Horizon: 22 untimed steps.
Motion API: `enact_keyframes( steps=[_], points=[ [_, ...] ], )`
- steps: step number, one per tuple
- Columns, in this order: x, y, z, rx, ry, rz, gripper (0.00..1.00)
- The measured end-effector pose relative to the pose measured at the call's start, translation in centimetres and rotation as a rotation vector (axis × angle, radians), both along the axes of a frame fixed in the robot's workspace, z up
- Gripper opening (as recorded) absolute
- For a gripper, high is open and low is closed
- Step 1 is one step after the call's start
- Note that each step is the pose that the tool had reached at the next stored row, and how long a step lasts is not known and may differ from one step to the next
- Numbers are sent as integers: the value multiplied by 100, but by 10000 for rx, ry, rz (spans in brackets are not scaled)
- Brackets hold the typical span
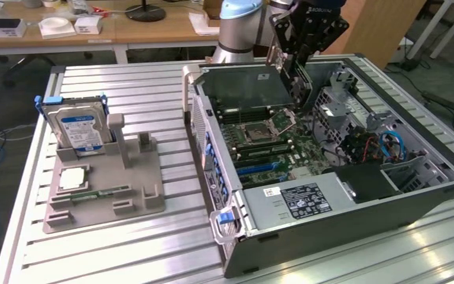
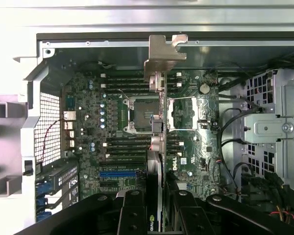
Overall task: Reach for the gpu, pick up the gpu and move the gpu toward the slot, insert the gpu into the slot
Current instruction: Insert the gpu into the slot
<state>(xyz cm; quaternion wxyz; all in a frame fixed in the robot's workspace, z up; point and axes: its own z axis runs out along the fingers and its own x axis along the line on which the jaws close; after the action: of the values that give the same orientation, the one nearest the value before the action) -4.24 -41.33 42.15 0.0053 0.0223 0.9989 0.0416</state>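
Gripper (image 1: 302, 36) hangs over the open computer case's (image 1: 345, 216) far edge in the exterior view, jaws part-closed on the upright gpu (image 1: 290, 71). Through the wrist view I see the gpu edge-on between the fingers (image 2: 132, 215), not yet at the blue slot (image 2: 117, 174).

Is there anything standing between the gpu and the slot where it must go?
Nothing visible does. The tool holds the gpu edge down above the open case, near the processor socket. The blue slot on the motherboard lies bare, off to one side of the card.
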Motion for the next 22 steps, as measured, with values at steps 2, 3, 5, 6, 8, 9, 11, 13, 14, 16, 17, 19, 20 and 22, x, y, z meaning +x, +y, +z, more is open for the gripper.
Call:
enact_keyframes(
  steps=[2,3,5,6,8,9,11,13,14,16,17,19,20,22],
  points=[
    [0,0,0,-1,0,0,26],
    [0,0,0,-1,0,-1,26],
    [0,0,0,0,0,38,26],
    [-1,0,0,-1,0,164,26],
    [0,0,1,-1,1,522,26],
    [0,0,0,-1,0,702,26],
    [0,0,0,-1,0,1061,26],
    [0,0,-2,0,0,1438,26],
    [0,0,-3,0,0,1616,26],
    [0,0,-5,0,0,1967,26],
    [-1,0,-6,-1,0,2129,26],
    [-1,0,-10,0,0,2461,26],
    [-1,0,-11,0,0,2625,26],
    [-2,0,-15,0,0,2934,26]
  ],
)
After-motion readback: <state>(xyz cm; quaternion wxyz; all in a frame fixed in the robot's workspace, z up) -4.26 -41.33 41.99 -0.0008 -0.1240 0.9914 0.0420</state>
